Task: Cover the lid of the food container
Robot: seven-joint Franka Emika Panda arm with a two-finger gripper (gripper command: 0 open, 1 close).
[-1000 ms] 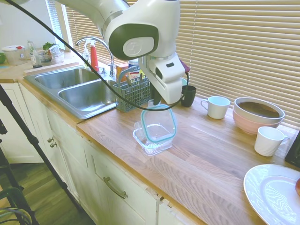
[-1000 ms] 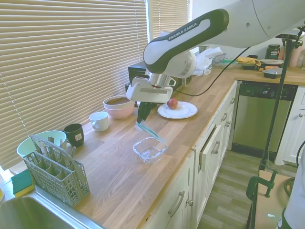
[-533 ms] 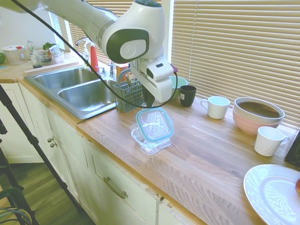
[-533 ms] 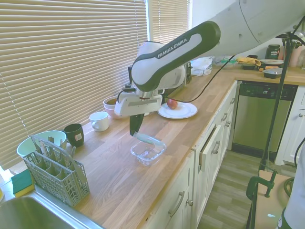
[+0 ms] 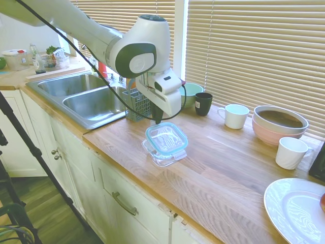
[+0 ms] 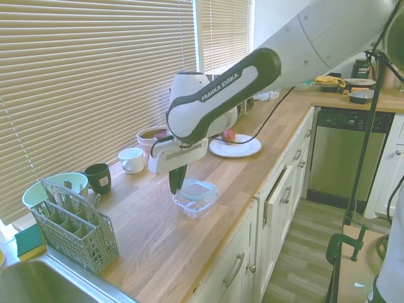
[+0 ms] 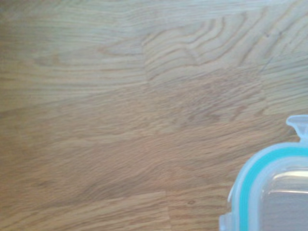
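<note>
From a steep tilt a second ago, I see the lid (image 5: 166, 138) has swung down and now lies almost flat on the food container (image 5: 164, 154), which sits on the tabletop (image 5: 238, 168) near its front edge, the grey cutlery basket (image 5: 141, 101) at about ten o'clock from it. The pincer (image 5: 158, 119) has dropped with it and is closed on the lid's far rim. I judge the cover nearly seated: what is left is to let go and perhaps press it home. Further right stand a dark mug (image 5: 203, 103) and white cups (image 5: 235, 115). The only writing I can read is "FRANKA EMIKA" along the arm (image 6: 221, 85).
</note>
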